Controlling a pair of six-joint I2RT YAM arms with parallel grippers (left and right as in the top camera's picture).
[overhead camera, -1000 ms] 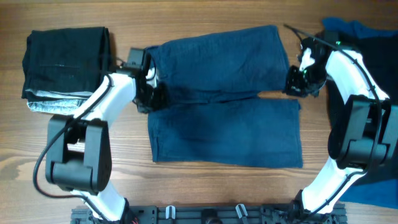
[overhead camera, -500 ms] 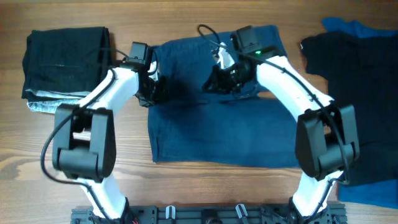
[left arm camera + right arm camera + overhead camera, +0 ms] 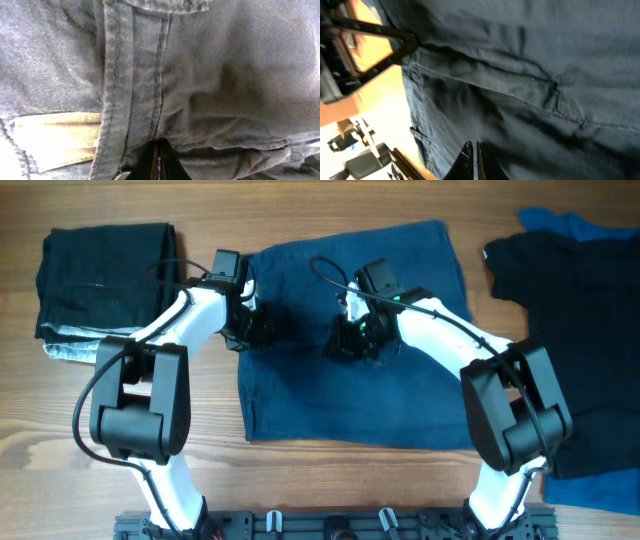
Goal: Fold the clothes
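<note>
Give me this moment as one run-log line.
folding | left end effector: shut on navy shorts, left edge | right end effector: shut on navy shorts, middle

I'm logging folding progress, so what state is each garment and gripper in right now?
navy shorts: spread flat, unfolded.
left gripper: shut on the shorts' left edge.
right gripper: shut at the shorts' middle; grip unclear.
black stack: folded, upper left.
light grey garment: folded, under that stack.
black garment: unfolded, at right.
brighter blue garment: unfolded, mostly under it.
</note>
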